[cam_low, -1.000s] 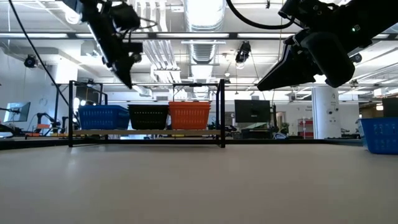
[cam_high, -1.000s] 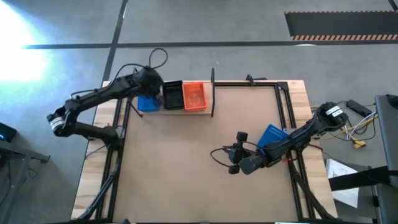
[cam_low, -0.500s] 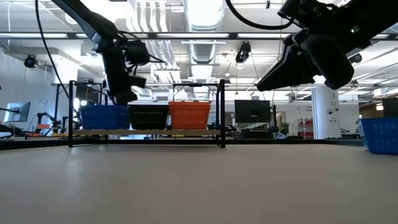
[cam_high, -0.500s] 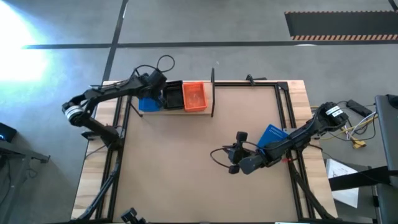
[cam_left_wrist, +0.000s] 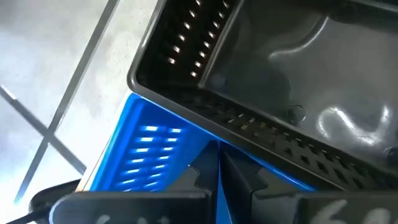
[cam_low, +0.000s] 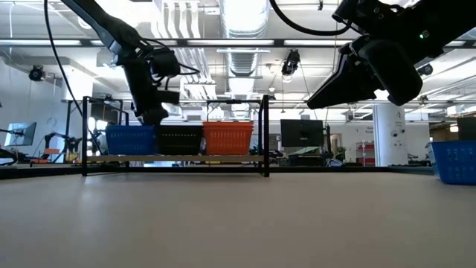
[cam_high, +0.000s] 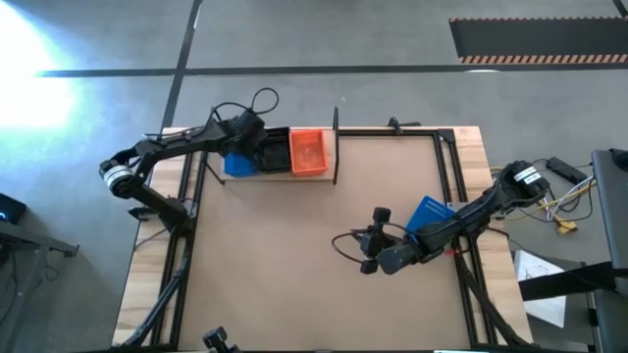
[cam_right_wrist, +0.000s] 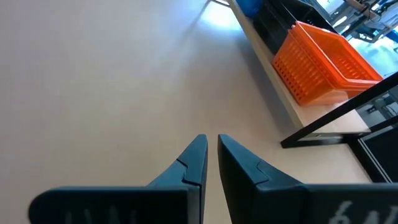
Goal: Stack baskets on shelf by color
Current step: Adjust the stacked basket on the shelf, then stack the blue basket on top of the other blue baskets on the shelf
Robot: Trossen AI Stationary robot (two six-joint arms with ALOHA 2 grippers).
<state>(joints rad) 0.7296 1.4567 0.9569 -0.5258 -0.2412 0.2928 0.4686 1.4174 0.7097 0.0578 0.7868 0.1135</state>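
- Brown surface (cam_high: 294, 255) mostly bare; shelf (cam_high: 294, 175) at its far-left corner holds blue (cam_low: 130, 138), black (cam_low: 178, 138), orange (cam_low: 227, 138) baskets side by side.
- Left tool (cam_left_wrist: 217, 180) — fingers together, over the blue/black pair.
- Right tool (cam_right_wrist: 211, 163) nearly closed, empty, mid-surface.
- One blue basket (cam_high: 428, 213) near the right edge — still off the shelf.

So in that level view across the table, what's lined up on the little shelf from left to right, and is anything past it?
Blue basket → black basket → orange basket, all on the shelf; then, far off at the right edge, another blue basket. The left gripper hangs over the first two.
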